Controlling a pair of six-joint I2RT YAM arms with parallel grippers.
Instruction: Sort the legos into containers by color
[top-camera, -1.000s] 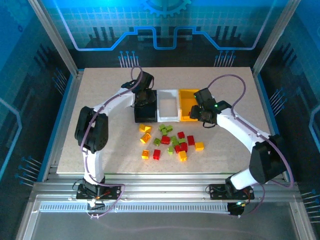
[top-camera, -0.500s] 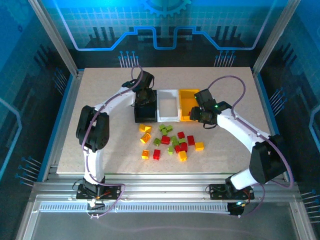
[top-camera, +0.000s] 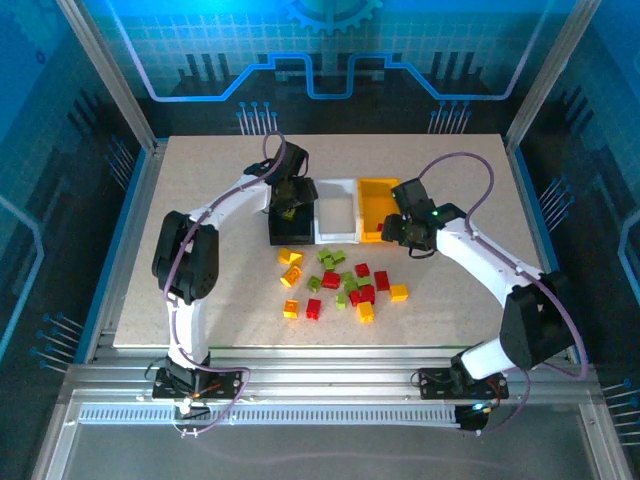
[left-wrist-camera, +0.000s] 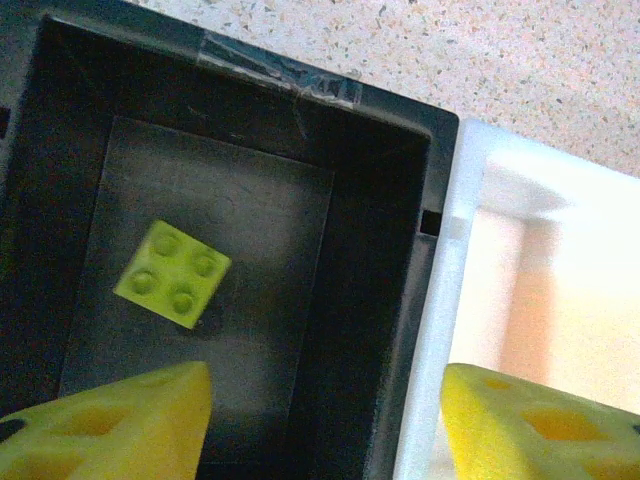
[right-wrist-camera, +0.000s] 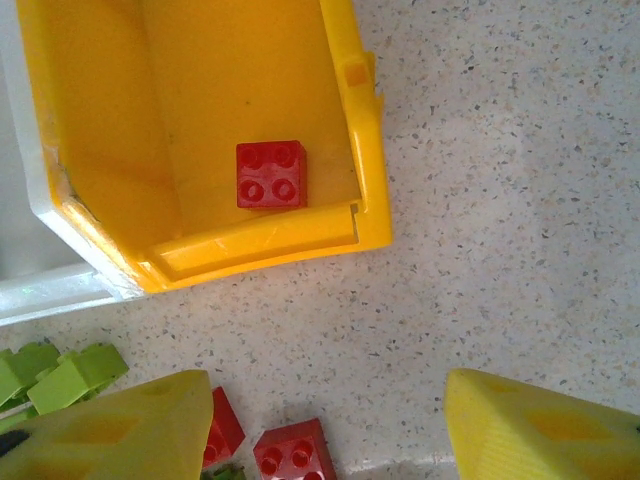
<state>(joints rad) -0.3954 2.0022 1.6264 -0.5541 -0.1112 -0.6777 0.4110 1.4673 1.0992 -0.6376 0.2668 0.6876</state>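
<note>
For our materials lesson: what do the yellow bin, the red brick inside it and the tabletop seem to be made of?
Yellow bin: likely moulded plastic, with smooth, faintly glossy walls.
Red brick: hard plastic, with crisp studs and a light sheen.
Tabletop: matte and speckled, either stone-like composite or laminate; cannot tell which.

Row of 3 on the table (top-camera: 200, 180), loose legos (top-camera: 345, 285) just before it.
Left bin (top-camera: 293, 240) touches middle bin (top-camera: 337, 239), which touches right bin (top-camera: 378, 183) (walls side to side); 1 lego (left-wrist-camera: 172, 273) lies in the left, another lego (right-wrist-camera: 271, 174) in the right.
</note>
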